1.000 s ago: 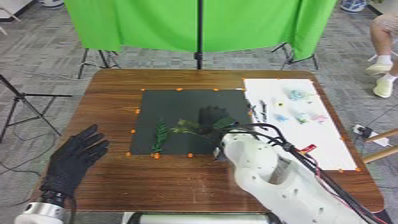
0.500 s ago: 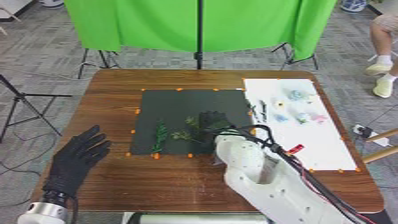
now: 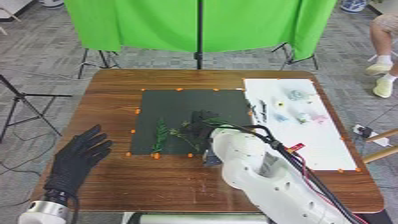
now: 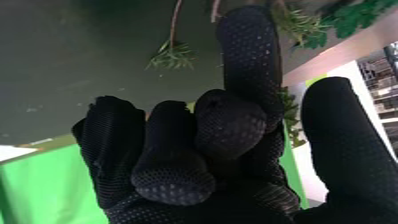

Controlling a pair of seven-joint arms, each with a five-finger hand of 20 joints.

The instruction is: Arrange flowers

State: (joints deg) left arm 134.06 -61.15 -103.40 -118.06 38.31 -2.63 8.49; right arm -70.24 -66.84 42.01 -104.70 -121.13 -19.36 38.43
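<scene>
A green cloth (image 3: 151,25) hangs beyond the mat, past the far side of the brown desk (image 3: 187,190). The black mat (image 3: 169,105) lies on the desk, and a white sheet (image 3: 329,145) lies along the mat's right side.

The white right arm (image 3: 253,165) crosses the mat's near right corner. The left robot hand (image 3: 75,160) is left of the mat, well apart from it, released, its fingers loosely extended. The right robot hand (image 3: 202,121) is over the right part of the mat. In the right wrist view, greenery (image 4: 293,117) shows right beside it; whether it grips any of this I cannot tell, as the black glove covers much of that spot.

A long fern (image 3: 161,135) lies on the mat's near left part, pointing away from the near edge. A leafy sprig (image 3: 185,134) is on the mat between the fern and the right robot hand. Right of the mat, on the sheet, are dark stems (image 3: 262,111) near the mat's edge, then pale blue (image 3: 298,94) and pink blooms (image 3: 318,119), and a small yellow bloom (image 3: 280,104). Orange tabs (image 3: 156,156) dot the mat's border.
</scene>
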